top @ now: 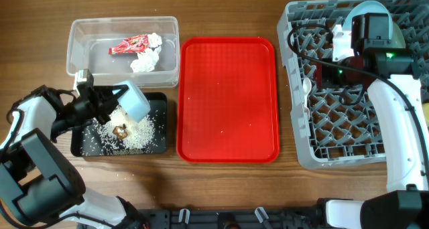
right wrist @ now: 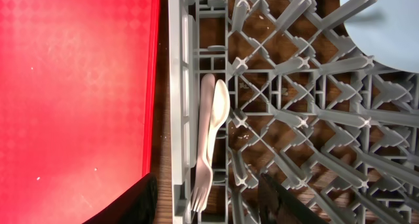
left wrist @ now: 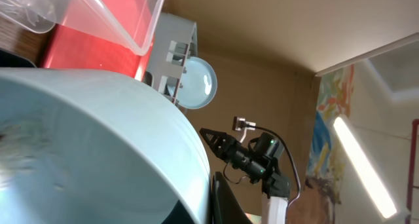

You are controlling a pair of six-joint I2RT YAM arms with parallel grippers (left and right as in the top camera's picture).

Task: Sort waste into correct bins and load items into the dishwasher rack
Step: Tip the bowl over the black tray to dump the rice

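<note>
Left gripper [top: 117, 95] is clamped on the rim of the bowl [top: 137, 103], which is tipped mouth-down over the black tray [top: 158, 106] at left. In the left wrist view the bowl fills the lower left of the frame, so the pads themselves are hidden. Grains [top: 137, 136] and a brown scrap [top: 121, 130] lie in the black tray under the bowl. I cannot tell whether any cling inside it. Judgement: the bowl looks like light, stiff, smooth plastic, so a rim pinch suits it, but it may slip or swing if turned fast. Keep the hold on the rim and stand it between pegs. Tub [top: 80, 49], just beyond the black tray, holds the wrapper [top: 129, 45] and tissue [top: 146, 60]. Red tray [top: 228, 98] lies between the bins and the rack [top: 335, 122], bare but for a few stray grains. Right gripper [right wrist: 206, 181] hangs over the rack's left edge, jaws apart and holding nothing. Fork [right wrist: 205, 96] and spoon [right wrist: 222, 105] lie in the slot below it. Plate [right wrist: 386, 27] sits at the rack's far right. Judgement: the right arm over the rack stands in the bowl's way.
</note>
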